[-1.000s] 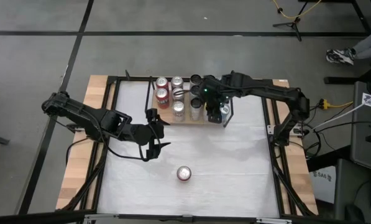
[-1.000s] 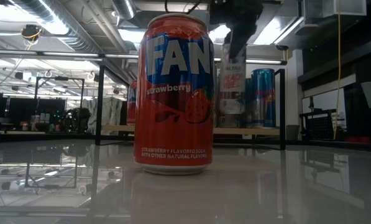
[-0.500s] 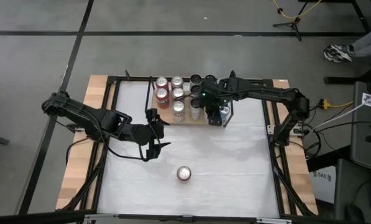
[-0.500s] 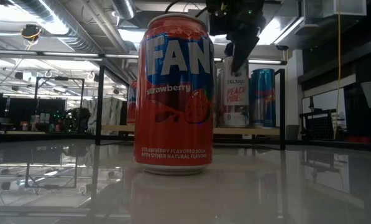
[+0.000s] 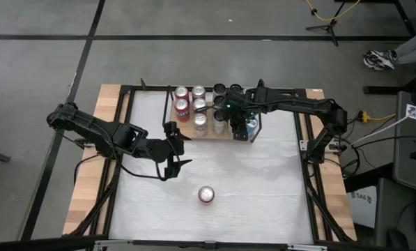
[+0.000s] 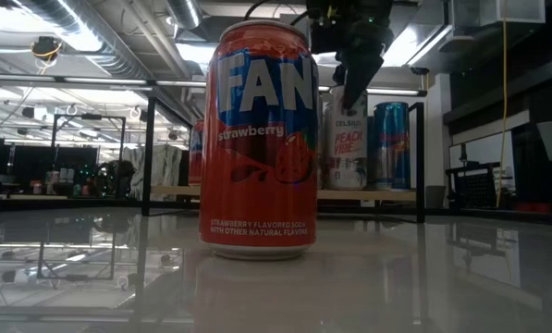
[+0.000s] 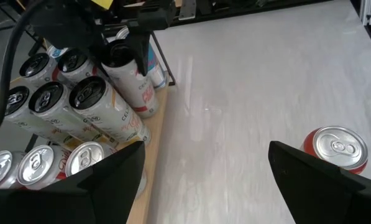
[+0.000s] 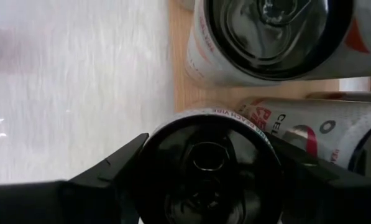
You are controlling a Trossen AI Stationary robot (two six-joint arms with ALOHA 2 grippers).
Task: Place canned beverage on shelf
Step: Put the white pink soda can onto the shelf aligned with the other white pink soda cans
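Observation:
The shelf (image 5: 187,133), a light-wood board with black rod uprights, stands at the table's far middle and carries several upright cans (image 5: 190,101). My right gripper (image 5: 238,123) is over the shelf's right end, shut on a white, black-topped can (image 6: 347,148) that also shows in the left wrist view (image 7: 135,81). A red strawberry soda can (image 5: 206,194) stands upright on the table's near middle. My left gripper (image 5: 173,150) is open and empty, left of centre, between the shelf and the red can (image 7: 337,146). My right gripper pinches the white can between its two fingers (image 8: 120,165), one on each side of the wall just below the black rim (image 8: 173,121). The fingers come from above, pointing down. The can stands upright with its base on the shelf's board (image 6: 377,194).
Other cans stand close on the held can's left and far sides (image 8: 266,37). A black upright (image 6: 421,157) closes the shelf's right end. Wooden strips (image 5: 96,160) and a black frame border the white tabletop, which is bare around the red can.
My right gripper has gone slightly toward the table's left and down with the white can. The can was held above the board and now stands on it beside the other cans. In the last half second nothing has moved.

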